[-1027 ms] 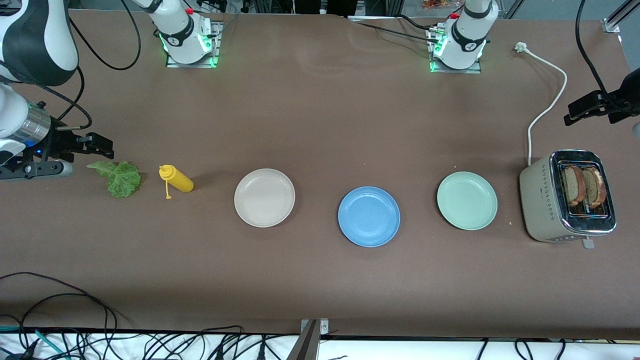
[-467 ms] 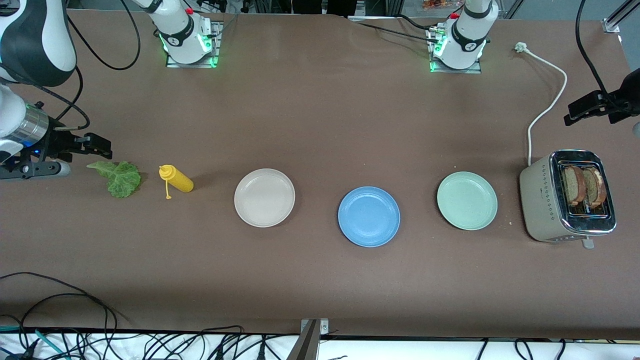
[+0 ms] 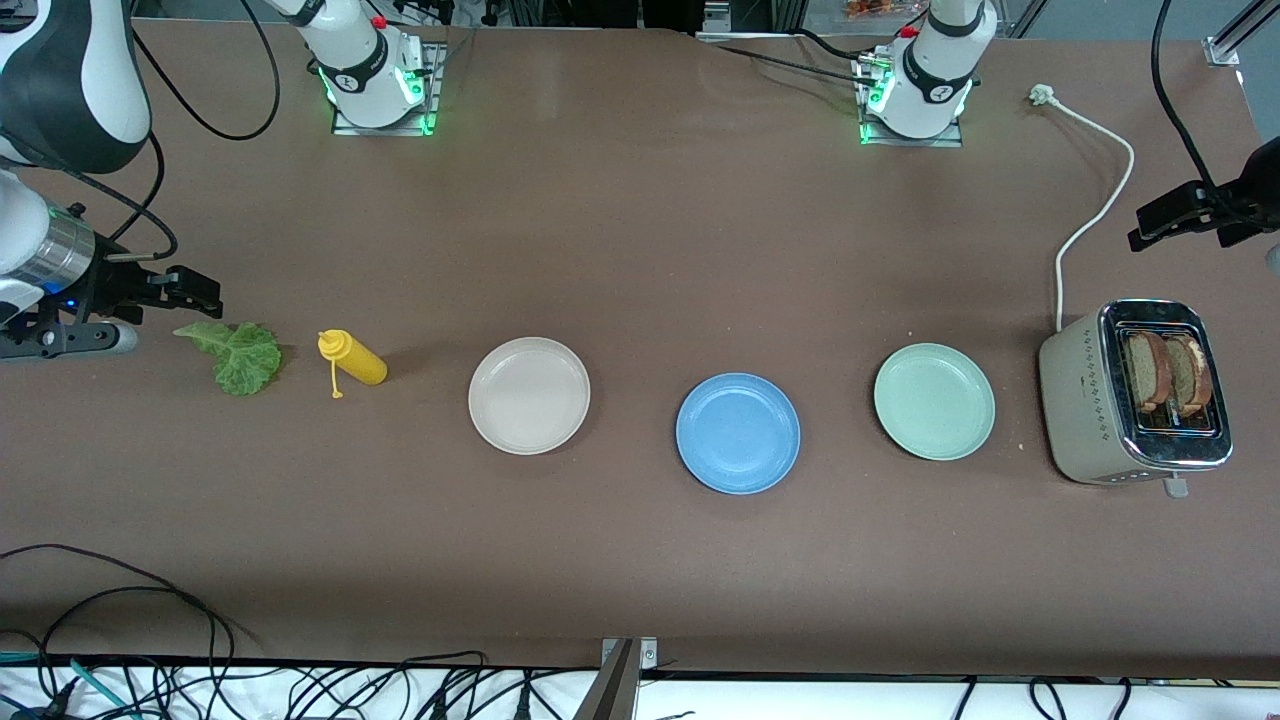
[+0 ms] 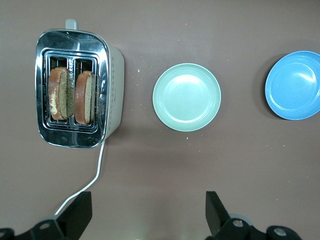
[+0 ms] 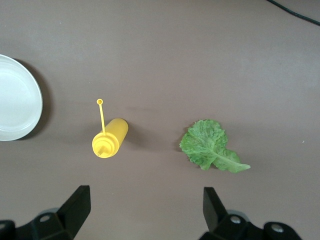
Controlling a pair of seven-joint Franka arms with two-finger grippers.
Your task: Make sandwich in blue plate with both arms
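The blue plate lies bare between two other plates. Two brown bread slices stand upright in the toaster's slots. A ruffled green lettuce leaf lies flat at the right arm's end of the table. My right gripper hangs open and holds nothing, over bare table beside the lettuce. My left gripper is open and holds nothing, high over the table at the left arm's end, by the toaster.
A beige-white plate and a mint-green plate flank the blue one. A yellow squeeze bottle stands between lettuce and beige plate. The toaster trails a white cord.
The right arm has drifted slightly away from the lettuce toward its end of the table. Everything else stands as before.
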